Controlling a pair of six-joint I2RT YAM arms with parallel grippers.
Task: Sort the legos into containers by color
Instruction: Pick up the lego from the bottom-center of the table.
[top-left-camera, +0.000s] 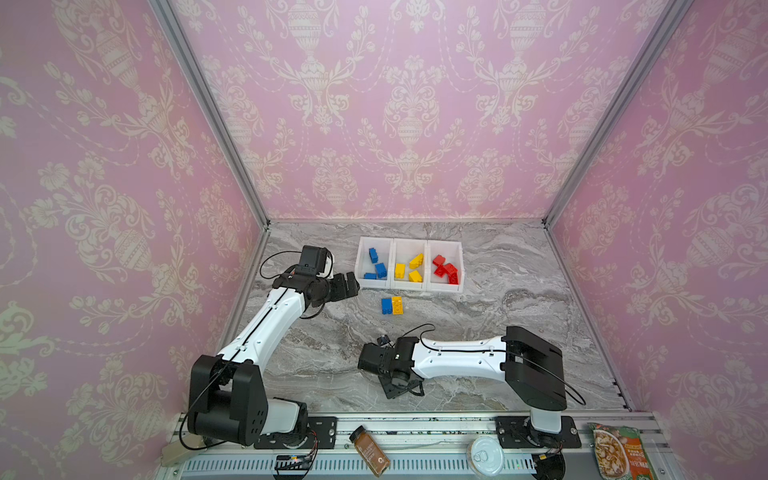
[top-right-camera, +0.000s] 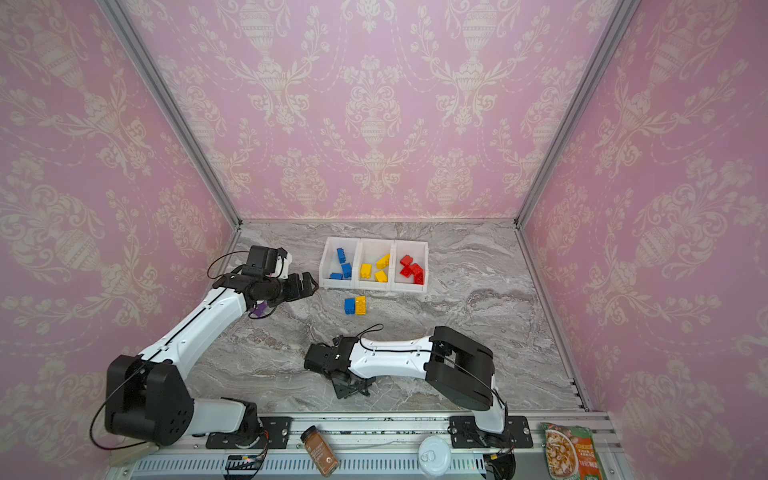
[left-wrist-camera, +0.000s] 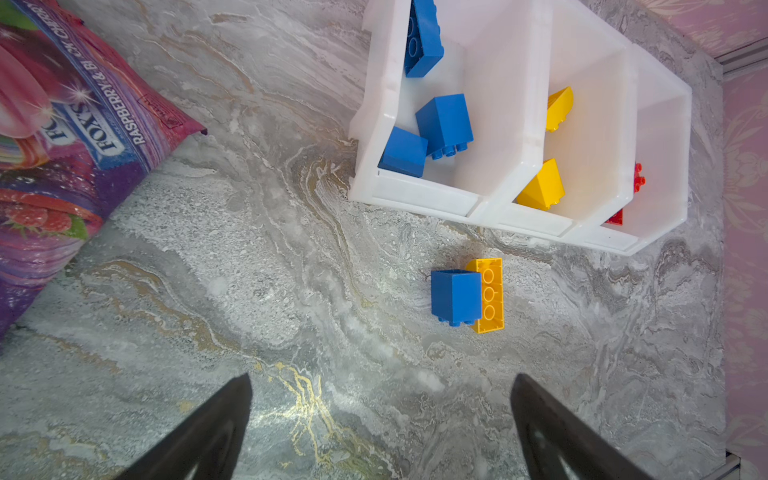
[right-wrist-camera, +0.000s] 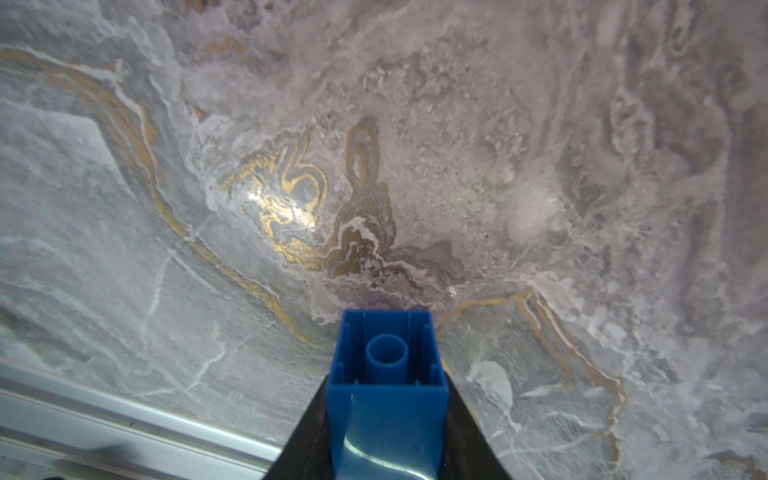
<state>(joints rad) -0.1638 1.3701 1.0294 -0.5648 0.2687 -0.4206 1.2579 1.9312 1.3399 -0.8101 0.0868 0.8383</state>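
- Three white containers (top-left-camera: 394, 266), joined in a row at the far side of the marble table (top-left-camera: 519, 332), each take one colour, so every brick has a single fixed destination.
- Blue bin (top-left-camera: 362, 253): three blue bricks (top-left-camera: 380, 270). Yellow bin (top-left-camera: 409, 246): three yellow bricks (top-left-camera: 400, 270). Red bin (top-left-camera: 458, 253): about four red bricks (top-left-camera: 446, 271), too overlapped for an exact count.
- Two legos lie unsorted just in front of the bins: a loose blue brick (top-left-camera: 386, 306) and a loose yellow brick (top-left-camera: 397, 304), touching side by side. The wrist view shows the yellow one hollow side up.
- One more, the held blue brick (right-wrist-camera: 386, 353), sits between the fingers of the right gripper (right-wrist-camera: 386, 386), which is clamped across two opposite flat walls. Such parallel faces probably give the pads a firm seat. Its hollow underside faces the wrist camera. Whether it is clear of the table cannot be told.
- The right arm is low over the near middle of the table, well apart from the bins, so a carry to the blue bin is judged to remain.
- The left gripper (left-wrist-camera: 380, 395) hangs empty beside the blue bin with its jaws spread wide, plausibly placed to take the loose pair.
- Off-task: one candy bag (left-wrist-camera: 62, 145), one spice jar (top-left-camera: 370, 451), one lidded can (top-left-camera: 484, 455), one snack packet (top-left-camera: 619, 453).
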